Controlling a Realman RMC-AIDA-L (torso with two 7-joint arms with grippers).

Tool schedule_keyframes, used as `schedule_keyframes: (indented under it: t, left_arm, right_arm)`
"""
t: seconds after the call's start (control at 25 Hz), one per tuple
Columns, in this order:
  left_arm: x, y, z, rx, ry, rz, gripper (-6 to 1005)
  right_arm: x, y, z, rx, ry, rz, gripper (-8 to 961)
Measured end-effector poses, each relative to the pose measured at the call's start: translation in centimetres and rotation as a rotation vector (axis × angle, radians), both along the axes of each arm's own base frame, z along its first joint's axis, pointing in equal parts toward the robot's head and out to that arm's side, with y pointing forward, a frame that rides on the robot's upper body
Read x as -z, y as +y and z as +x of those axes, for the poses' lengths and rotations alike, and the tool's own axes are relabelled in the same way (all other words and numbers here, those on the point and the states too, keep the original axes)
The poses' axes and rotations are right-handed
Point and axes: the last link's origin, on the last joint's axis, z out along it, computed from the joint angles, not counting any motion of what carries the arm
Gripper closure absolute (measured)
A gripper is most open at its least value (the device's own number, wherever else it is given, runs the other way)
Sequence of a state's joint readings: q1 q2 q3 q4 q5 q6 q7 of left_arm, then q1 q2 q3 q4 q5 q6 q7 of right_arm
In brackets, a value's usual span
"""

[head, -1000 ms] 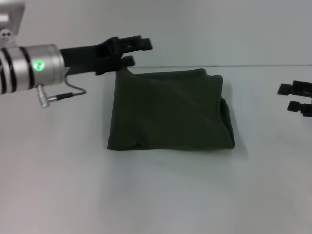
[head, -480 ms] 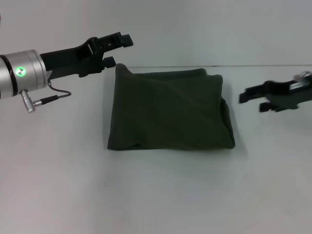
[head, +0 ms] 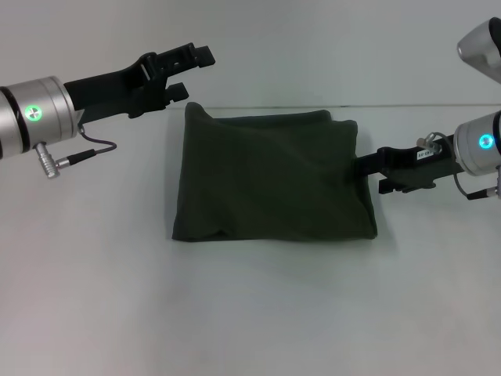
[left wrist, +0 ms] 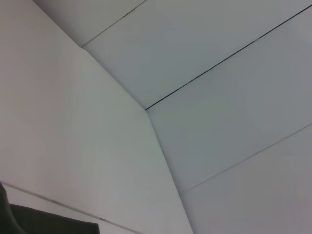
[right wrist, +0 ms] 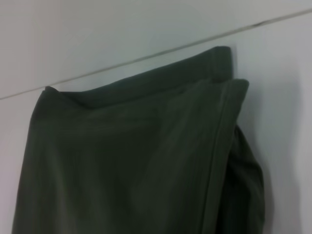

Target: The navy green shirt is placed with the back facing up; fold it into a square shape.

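Note:
The navy green shirt (head: 270, 176) lies on the white table, folded into a rough square with a bulging fold along its right side. It fills the right wrist view (right wrist: 136, 161), and a sliver shows in the left wrist view (left wrist: 48, 222). My left gripper (head: 192, 70) is open and empty, raised just above and left of the shirt's far left corner. My right gripper (head: 372, 174) is low at the shirt's right edge, its fingers apart and touching or nearly touching the fold.
The white table (head: 250, 313) stretches in front of the shirt and to both sides. A seam runs across the table just behind the shirt.
My right gripper has come in from the right up to the shirt's right edge. My left gripper has left the far left corner and drawn back to the left, slightly higher.

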State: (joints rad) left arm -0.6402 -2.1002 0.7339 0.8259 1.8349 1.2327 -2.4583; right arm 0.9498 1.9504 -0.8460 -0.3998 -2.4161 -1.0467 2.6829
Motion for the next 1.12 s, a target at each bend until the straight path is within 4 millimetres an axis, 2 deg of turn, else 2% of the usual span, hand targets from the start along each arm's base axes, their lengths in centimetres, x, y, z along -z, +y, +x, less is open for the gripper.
schedule_keyframes:
  t: [0.56, 0.88, 1.12]
  left_arm:
    - [0.2, 0.0, 0.4, 0.014, -0.022, 0.02, 55]
    - [0.3, 0.2, 0.5, 0.01, -0.022, 0.031, 54]
    - [0.6, 0.3, 0.6, 0.01, -0.023, 0.034, 54]
  right_arm:
    - [2.1, -0.1, 0.1, 0.009, -0.012, 0.039, 203]
    - [2.9, -0.5, 0.7, 0.033, -0.013, 0.047, 205]
    - [3.1, -0.4, 0.4, 0.035, 0.013, 0.061, 207]
